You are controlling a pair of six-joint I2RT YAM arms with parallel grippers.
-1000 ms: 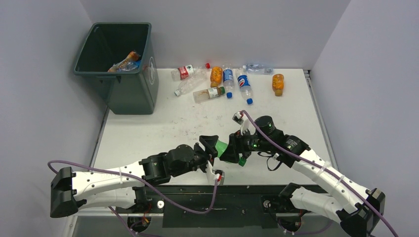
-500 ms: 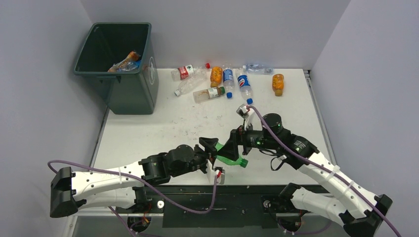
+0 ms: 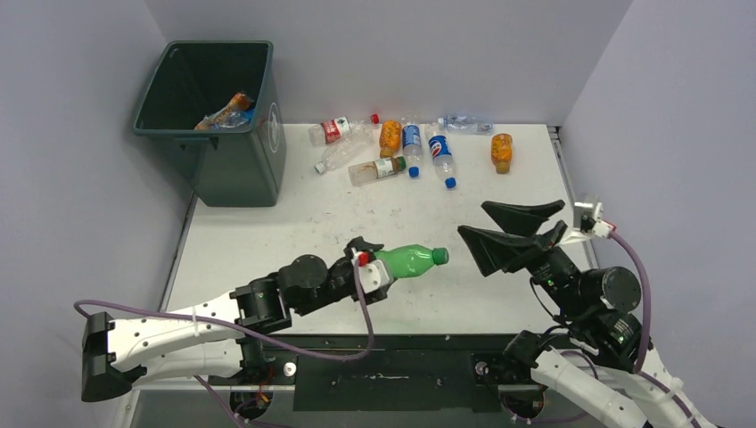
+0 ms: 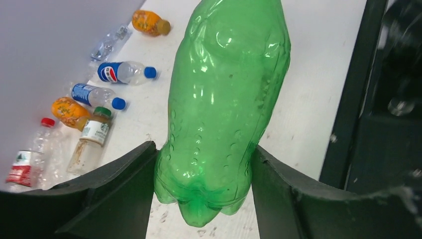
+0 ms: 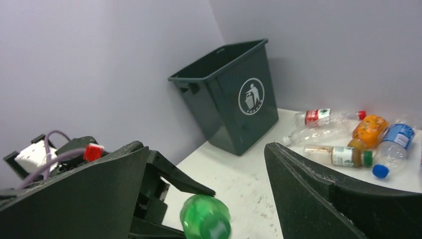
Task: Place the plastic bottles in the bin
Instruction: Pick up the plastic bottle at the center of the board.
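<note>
The bin (image 3: 234, 169) stands far left, well away. The left hand (image 3: 370, 267) is clamped on the base of the green bottle (image 3: 408, 261), near the front of the worktop (image 3: 294, 223). Next, it likely passes the bottle to the right hand. The right hand (image 3: 472, 218) gapes wide, empty.

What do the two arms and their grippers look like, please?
The left arm and right arm have white shells and black joints. The left gripper and right gripper each carry two broad black wedge-shaped fingers. A purple cable runs along each arm.
</note>
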